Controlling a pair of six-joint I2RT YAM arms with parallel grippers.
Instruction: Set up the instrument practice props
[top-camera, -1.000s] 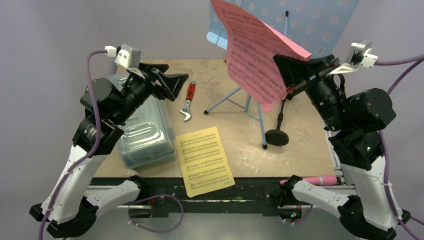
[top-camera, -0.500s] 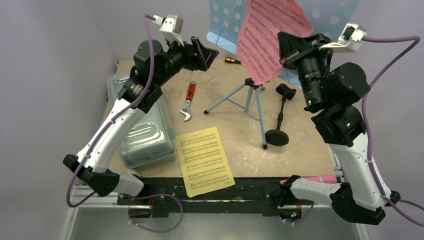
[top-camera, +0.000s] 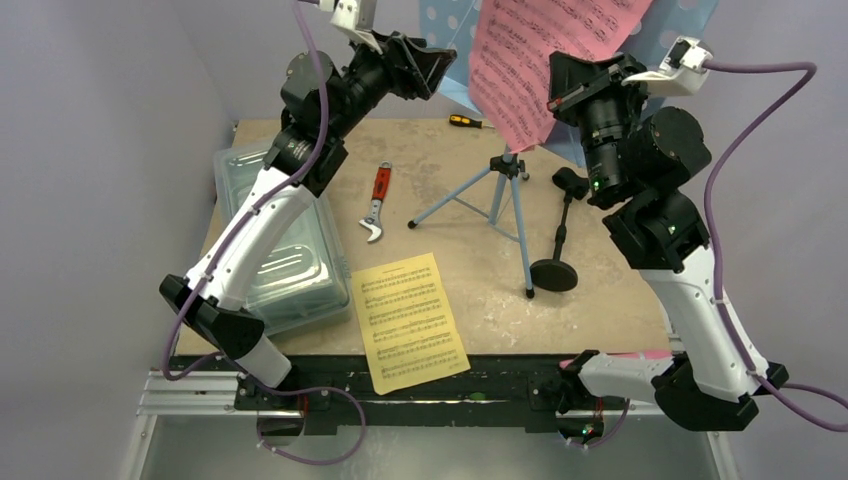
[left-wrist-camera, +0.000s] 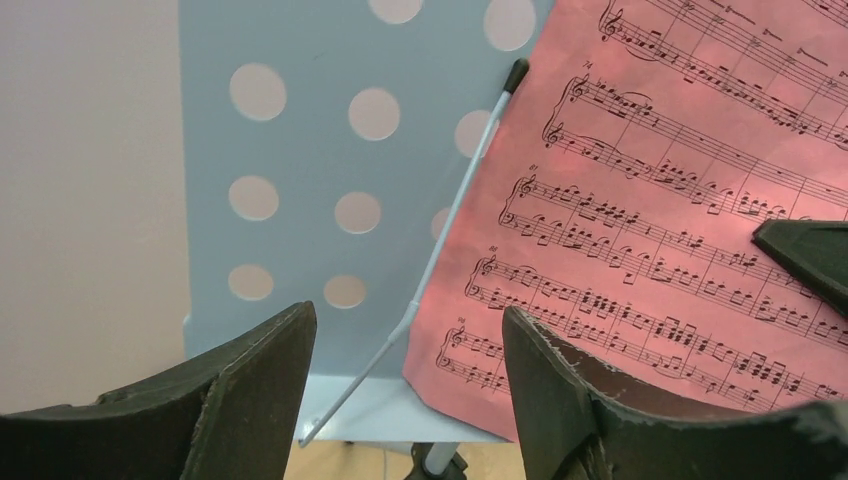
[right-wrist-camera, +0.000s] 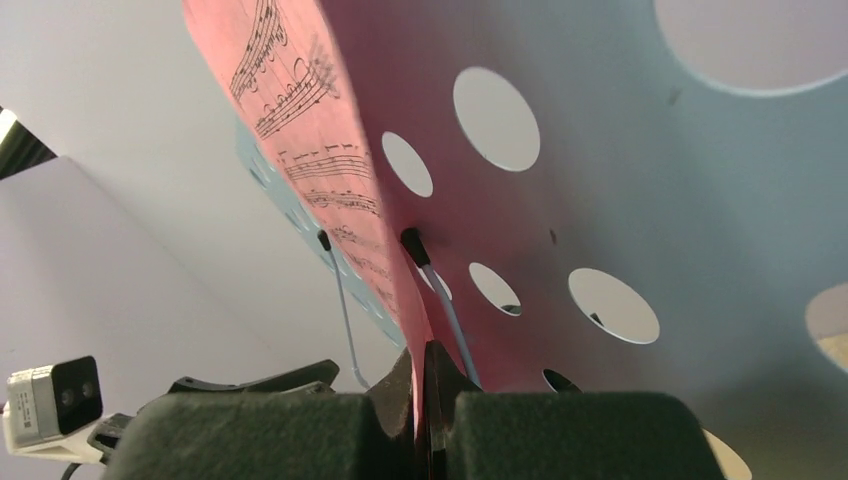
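The left gripper (left-wrist-camera: 408, 315) hung empty, jaws spread, before the light blue perforated music stand (left-wrist-camera: 300, 150) (the yellow sheet-music page (top-camera: 410, 320) lay flat on the table (top-camera: 620, 290) below), while the pink sheet-music page (left-wrist-camera: 680, 200) stood against the stand's desk, pinched at its right side by the right gripper (right-wrist-camera: 420, 370).

Soft, even light from overhead fills all three views. On the table (top-camera: 600, 300) the shadows are faint and short, and nothing glares. Beyond the jaws of the left gripper (left-wrist-camera: 407, 315), the pink page (left-wrist-camera: 680, 200) and the music stand (left-wrist-camera: 300, 150) read sharp, while the fingers themselves are dark and slightly soft. At the right gripper (right-wrist-camera: 420, 365), the near fingers blur into flat black. Above those jaws the page's back lies in shade and casts a pink tint over the stand, fading to blue farther from the jaws.
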